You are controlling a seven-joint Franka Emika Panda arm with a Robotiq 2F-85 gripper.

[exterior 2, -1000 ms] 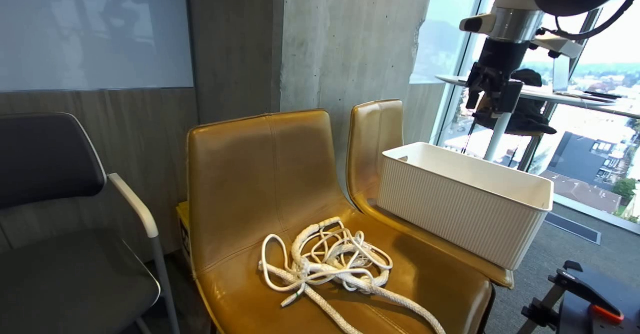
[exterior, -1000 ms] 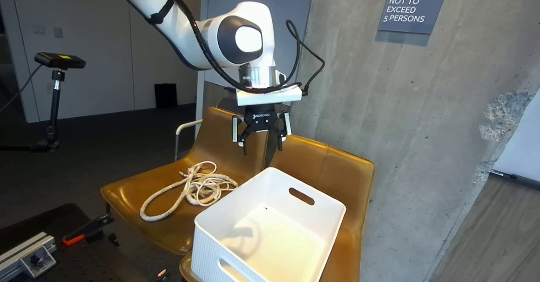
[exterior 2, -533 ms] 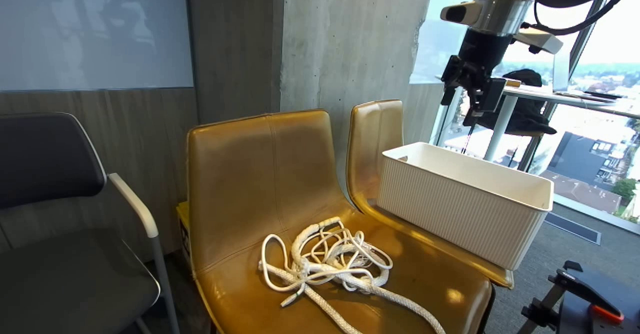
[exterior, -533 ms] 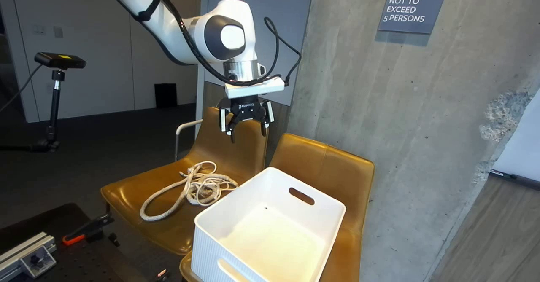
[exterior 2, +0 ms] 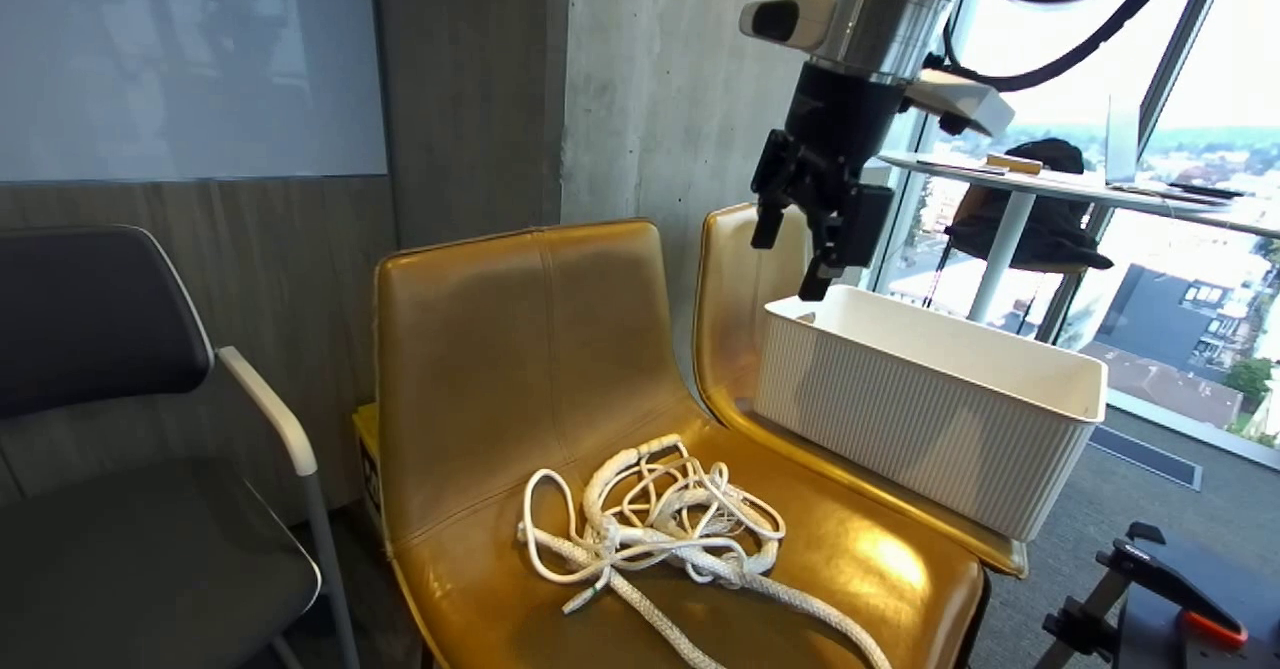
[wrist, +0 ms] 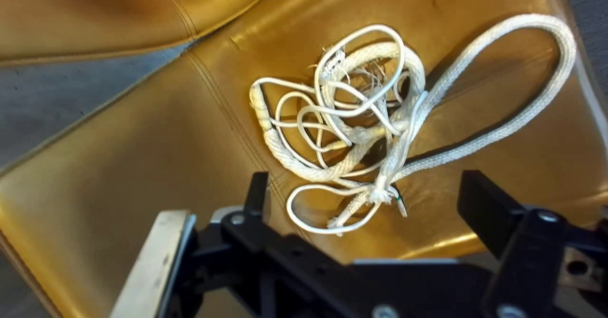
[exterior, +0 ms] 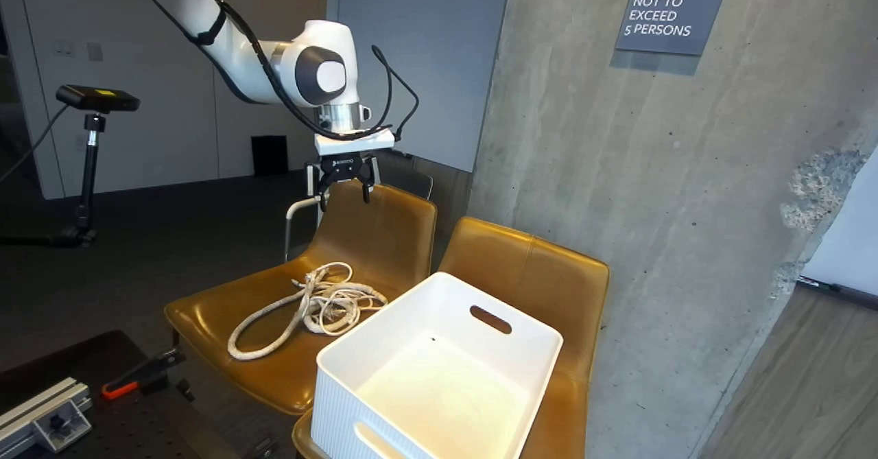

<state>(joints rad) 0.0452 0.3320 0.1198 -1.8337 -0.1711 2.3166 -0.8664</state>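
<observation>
Where the tool (exterior: 344, 200) has gone: in an exterior view it has swung, over the last second, from just above the back corner of the ribbed white storage bin (exterior: 449, 387) toward the neighbouring tan leather chair (exterior: 387, 239), and now shows against the top of that backrest.
Rope: the white braided rope (exterior: 314, 300), tangled with thinner cord, lies on that chair's seat, below the tool and apart from it; unmoved.
Bin: as it was, on its own chair (exterior: 528, 260), beside the rope's seat.
Tool's approach: in an exterior view the tool (exterior 2: 790, 261) shows larger and farther across than a second ago, its lower end overlapping the bin's corner by line of sight; contact there looks unlikely.
Seat glare: a bright patch (exterior 2: 890, 554) has come up on the leather near the rope.
Fingers: in the wrist view the tool is released, its fingers (wrist: 487, 211) spread wide with nothing clasped.
Coil: the rope lies beyond the fingers, most of it within their span across the picture, its long loop (wrist: 566, 52) reaching past one side; not touching.
What the swing means: by judgement, the rope rather than the bin is now the nearest loose thing to the tool, with height left between them.
</observation>
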